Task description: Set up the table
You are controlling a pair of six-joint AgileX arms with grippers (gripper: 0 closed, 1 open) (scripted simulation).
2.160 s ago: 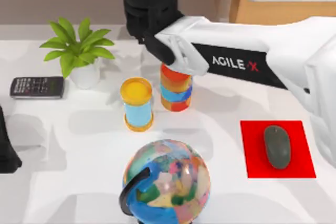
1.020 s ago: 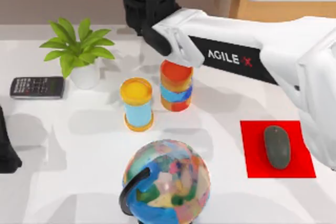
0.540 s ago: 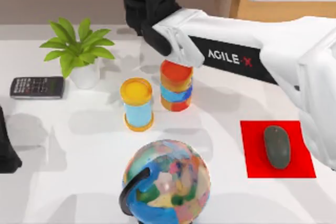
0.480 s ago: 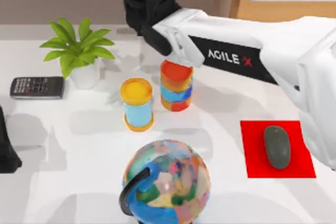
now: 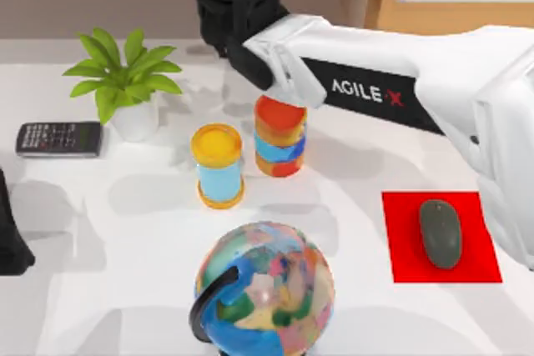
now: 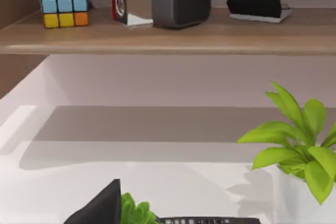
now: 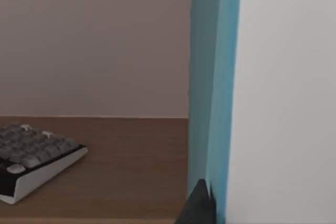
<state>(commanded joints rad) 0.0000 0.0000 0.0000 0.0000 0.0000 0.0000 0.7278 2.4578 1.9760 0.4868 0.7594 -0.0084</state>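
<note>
Right gripper, at the frame's upper centre, hung above and behind the striped cup; finger spacing could not be told. Just left of the cup stood a yellow-lidded jar. The table spanned the frame. Left arm sat at the left edge.

Only readable text is "AGILE X" on the right arm, white capitals with a red X, printed on the black panel along the white link running back from the end effector. The calculator has keys but nothing on them is legible. Same for the keyboard in the right wrist view: the keycaps are too blurry to make out.
</note>
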